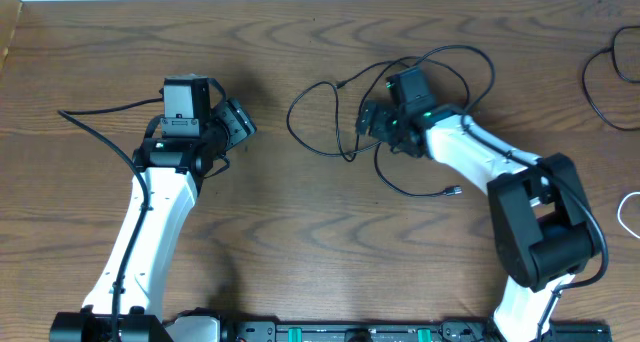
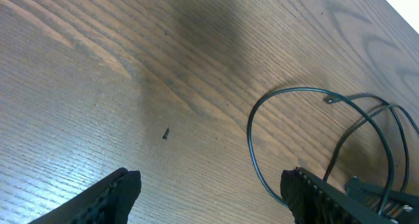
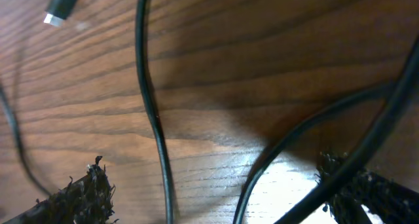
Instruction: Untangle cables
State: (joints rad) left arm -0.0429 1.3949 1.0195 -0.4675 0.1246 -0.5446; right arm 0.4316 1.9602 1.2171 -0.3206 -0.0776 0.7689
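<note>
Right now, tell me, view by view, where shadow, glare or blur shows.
Overhead: sharp except for the motion-blurred right gripper, evenly lit, faint shadows on the table. Left wrist: a broad soft shadow darkens the table above the black cable loop. Right wrist: close cables look soft, with bright glare low centre.

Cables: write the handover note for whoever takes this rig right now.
Left gripper: open, empty, over bare table beside the black tangle.
Right gripper: open, low over the tangle, strands between its fingers, nothing clamped.
Another black cord and the white cord lie apart at the right edge.
Done: those two look separated.
Left: tangle loops cross; grip and pull apart.
</note>
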